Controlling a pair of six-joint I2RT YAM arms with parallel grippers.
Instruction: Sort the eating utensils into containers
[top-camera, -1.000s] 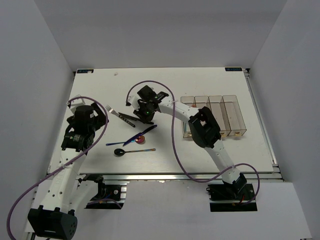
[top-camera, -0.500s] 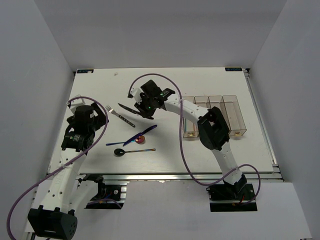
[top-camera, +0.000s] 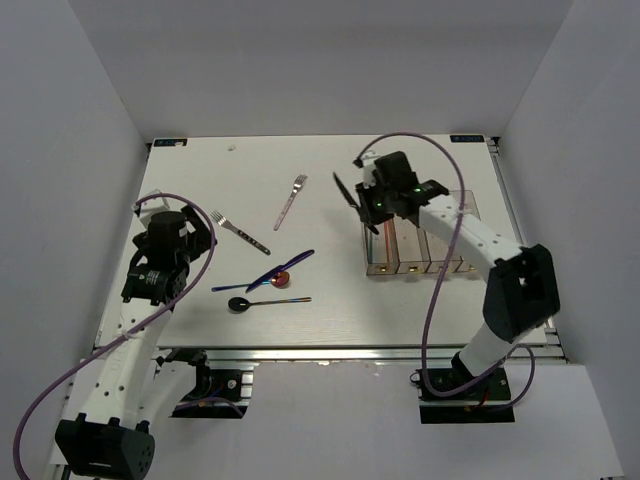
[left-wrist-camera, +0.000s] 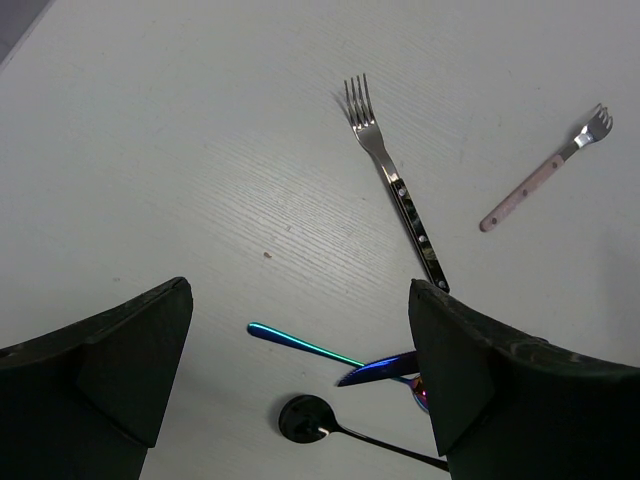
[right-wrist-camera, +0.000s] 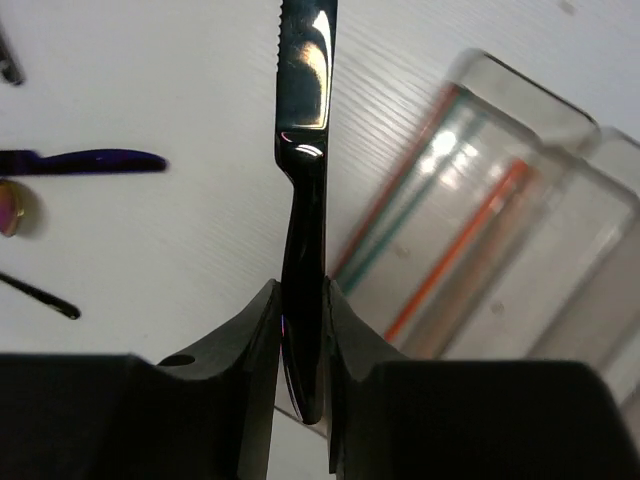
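Note:
My right gripper (top-camera: 372, 207) is shut on a dark iridescent knife (right-wrist-camera: 305, 190), held above the left end of the clear containers (top-camera: 470, 235); its jaws (right-wrist-camera: 303, 335) clamp the handle. Orange chopsticks (right-wrist-camera: 455, 250) and a teal one (right-wrist-camera: 385, 245) lie in the containers (right-wrist-camera: 560, 230). My left gripper (top-camera: 185, 240) is open and empty above the table's left side, and the left wrist view (left-wrist-camera: 300, 385) shows its fingers wide apart. On the table lie a dark-handled fork (left-wrist-camera: 395, 185), a pink-handled fork (left-wrist-camera: 540, 180), a blue knife (top-camera: 282, 269), a red-bowled spoon (top-camera: 281, 279) and a black-bowled spoon (left-wrist-camera: 305, 418).
The white table ends at a metal rail on the right (top-camera: 520, 240) and at the arm bases in front. White walls stand close on the left, back and right. The loose cutlery lies between the two arms, left of the containers.
My right arm has swung right from the table's middle to the containers, carrying the knife. The pink-handled fork it covered now shows. The left arm has not moved.

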